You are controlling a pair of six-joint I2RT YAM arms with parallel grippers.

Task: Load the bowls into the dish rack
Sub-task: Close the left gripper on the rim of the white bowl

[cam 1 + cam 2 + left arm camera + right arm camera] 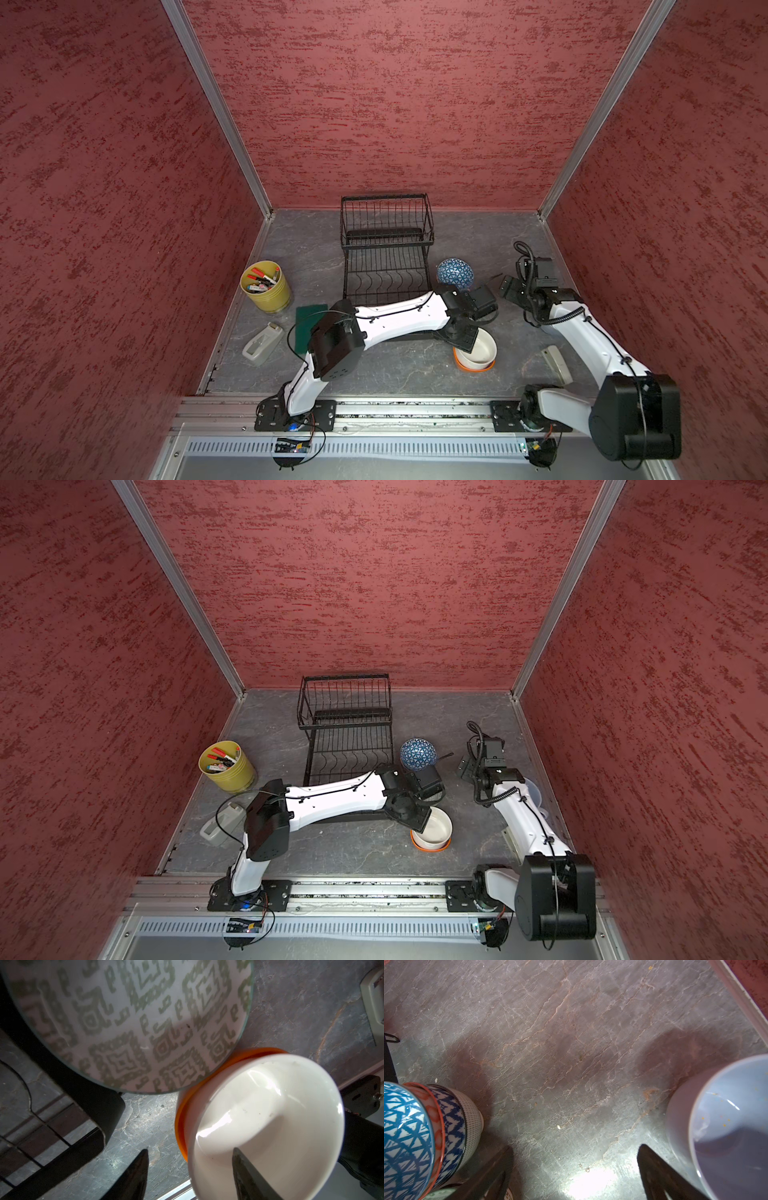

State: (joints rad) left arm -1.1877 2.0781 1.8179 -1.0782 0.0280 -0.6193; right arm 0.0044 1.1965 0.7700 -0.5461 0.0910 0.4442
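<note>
The black wire dish rack (386,243) stands at the back middle with nothing in it. A plain white bowl (482,351) sits nested in an orange bowl (473,368) in front of the rack's right corner. My left gripper (190,1149) reaches across and straddles the white bowl's (270,1115) rim. One finger is inside the bowl and the other is outside, clear of the rim, so the gripper is open. A grey-green patterned bowl (135,1022) touches that pair. My right gripper (575,1151) is open over bare table, beside a stack of patterned bowls (415,1136) topped by the blue lattice one (455,273).
A pale blue-grey cup (726,1126) stands close to my right gripper, near the right wall. A yellow-green pot of pens (266,286), a green cloth (309,328) and a grey plastic holder (262,345) lie at the left. A beige block (557,363) lies at the right.
</note>
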